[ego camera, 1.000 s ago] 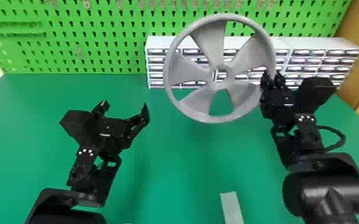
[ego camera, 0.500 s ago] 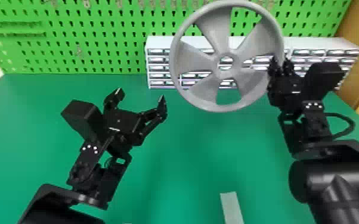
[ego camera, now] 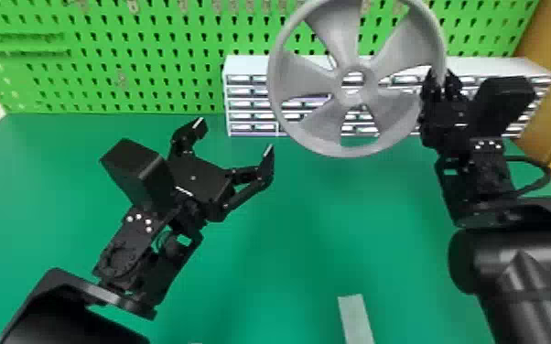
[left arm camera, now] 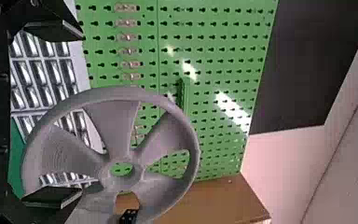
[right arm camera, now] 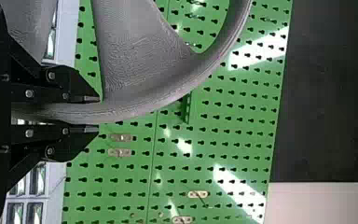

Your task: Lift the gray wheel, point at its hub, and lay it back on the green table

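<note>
One gray wheel (ego camera: 347,57) higher, open left end effector (ego camera: 235,133) nearer it

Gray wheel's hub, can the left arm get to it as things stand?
Likely yes: the left gripper is open and empty, nothing visible lies between it and the hub, and the right gripper holds the gray wheel only by its rim.

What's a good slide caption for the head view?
Right gripper holds the gray wheel up by its rim; left gripper open over the green table.
</note>
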### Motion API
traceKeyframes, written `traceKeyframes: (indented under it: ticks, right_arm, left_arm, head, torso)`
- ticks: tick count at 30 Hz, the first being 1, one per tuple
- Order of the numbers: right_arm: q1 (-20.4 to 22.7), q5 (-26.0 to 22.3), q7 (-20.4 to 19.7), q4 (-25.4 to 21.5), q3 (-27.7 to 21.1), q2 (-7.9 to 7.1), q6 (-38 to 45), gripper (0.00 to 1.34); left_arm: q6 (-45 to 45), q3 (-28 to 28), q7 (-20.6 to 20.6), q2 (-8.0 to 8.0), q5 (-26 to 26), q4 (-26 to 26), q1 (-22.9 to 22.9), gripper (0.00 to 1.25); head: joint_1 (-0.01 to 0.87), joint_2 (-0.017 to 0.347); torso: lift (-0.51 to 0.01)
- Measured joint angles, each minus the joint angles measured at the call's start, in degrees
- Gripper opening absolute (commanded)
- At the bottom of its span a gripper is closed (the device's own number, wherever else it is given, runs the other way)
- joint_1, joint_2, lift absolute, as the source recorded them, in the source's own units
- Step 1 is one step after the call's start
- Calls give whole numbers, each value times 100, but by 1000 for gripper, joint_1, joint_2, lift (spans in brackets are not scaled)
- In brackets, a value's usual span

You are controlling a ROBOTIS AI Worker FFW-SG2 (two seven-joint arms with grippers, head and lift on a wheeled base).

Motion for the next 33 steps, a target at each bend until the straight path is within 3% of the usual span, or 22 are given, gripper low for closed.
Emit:
traceKeyframes:
  ticks: [5, 15, 17, 18, 19, 21, 24, 26, 33]
  right_arm:
    - [-37, 15, -13, 74, 34, -2, -12, 120]
    - [-128, 48, -37, 249, 99, 0, -25, 120]
    - [-152, 48, -41, 286, 115, 1, -31, 120]
    - [-162, 48, -44, 302, 122, 2, -36, 120]
    - [-172, 49, -47, 316, 131, 4, -40, 120]
    - [-196, 52, -49, 351, 151, 7, -46, 118]
    - [-228, 56, -56, 395, 187, 9, -49, 120]
    - [-245, 57, -57, 419, 212, 10, -50, 120]
    - [-254, 57, -66, 453, 242, 15, -50, 120]
  left_arm:
    - [189, 107, -356, 32, 42, -81, -71, 1132]
    - [296, 131, -382, 82, 80, -124, -124, 1103]
    - [326, 126, -382, 80, 86, -124, -131, 999]
    - [351, 123, -380, 78, 96, -125, -134, 888]
    - [386, 120, -378, 77, 110, -125, -139, 661]
    - [485, 106, -370, 74, 161, -125, -154, 408]
    - [635, 83, -335, 72, 277, -126, -177, 282]
    - [729, 61, -321, 72, 346, -126, -195, 86]
    - [819, -18, -282, 79, 389, -125, -258, 64]
  head:
    - [692, 48]
    - [692, 48]
    - [692, 48]
    - [692, 48]
    - [692, 48]
    - [692, 48]
    - [692, 48]
    - [692, 48]
    - [692, 48]
  torso:
    - [-93]
    - [-93]
    - [-93]
    - [-93]
    - [-93]
    - [-93]
    - [-93]
    - [-93]
    - [-93]
